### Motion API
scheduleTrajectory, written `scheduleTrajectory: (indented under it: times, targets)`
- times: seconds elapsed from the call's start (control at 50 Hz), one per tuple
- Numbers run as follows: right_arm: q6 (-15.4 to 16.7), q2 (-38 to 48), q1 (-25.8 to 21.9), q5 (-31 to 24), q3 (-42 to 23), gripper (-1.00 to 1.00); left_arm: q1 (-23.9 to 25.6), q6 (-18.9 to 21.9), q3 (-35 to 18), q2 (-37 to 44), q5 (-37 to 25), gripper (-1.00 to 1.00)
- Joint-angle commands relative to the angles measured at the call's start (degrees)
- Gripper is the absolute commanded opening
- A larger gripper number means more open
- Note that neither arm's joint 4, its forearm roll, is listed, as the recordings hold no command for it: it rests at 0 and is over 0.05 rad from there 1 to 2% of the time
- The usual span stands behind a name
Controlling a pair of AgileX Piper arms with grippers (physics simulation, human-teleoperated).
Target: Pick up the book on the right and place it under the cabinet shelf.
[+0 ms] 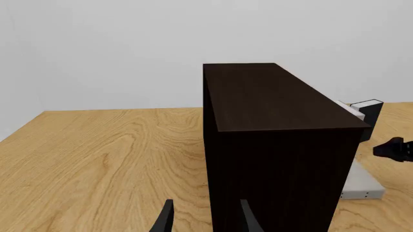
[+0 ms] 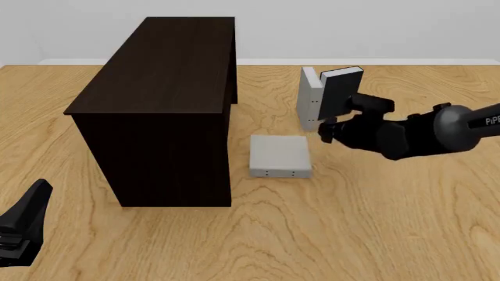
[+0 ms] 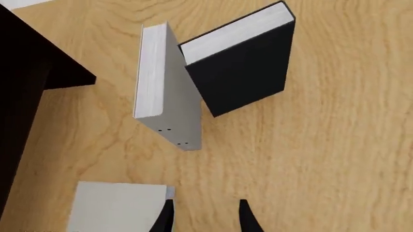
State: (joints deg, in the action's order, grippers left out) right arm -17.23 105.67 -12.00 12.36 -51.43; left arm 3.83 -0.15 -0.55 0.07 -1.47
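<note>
Approaching: right gripper (image 3: 201,217) over bare table right of the light-grey book (image 2: 280,156), grasp not made yet
Book: flat on the table (image 2: 375,222), just right of the dark cabinet (image 2: 160,99), dotted edge toward the camera
Right arm pose: reaching in from the right, hanging above the table beside the upright grey slab (image 2: 310,99) and the black-covered book (image 2: 340,88)
Right jaws: parted, holding nothing
Left gripper (image 1: 205,217): low at the near-left, fingers apart, empty; probably idle
Next: drop onto the book, close on its edge, slide it under the cabinet top
</note>
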Motion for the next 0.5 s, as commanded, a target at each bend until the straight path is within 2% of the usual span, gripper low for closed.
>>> scheduleTrajectory:
  times: [0.02,0.06,0.14,0.26,0.5]
  targets:
    - [11.83,-2.67,4.22,-6.65,-2.22,1.0,-0.01,-0.01,0.0,0.0,0.0,1.0]
    - [11.82,-3.17,3.6,-6.91,-1.89,1.0,0.0,0.0,0.0,0.0,0.0,1.0]
    - [14.59,-3.34,4.37,-7.49,-1.81,1.0,-0.01,0.0,0.0,0.0,-0.01,1.0]
    - [16.68,-3.55,4.53,-7.91,-1.62,1.0,0.04,0.02,0.03,0.01,0.08,1.0]
    - [16.68,-3.55,4.53,-7.91,-1.62,1.0,0.04,0.02,0.03,0.01,0.08,1.0]
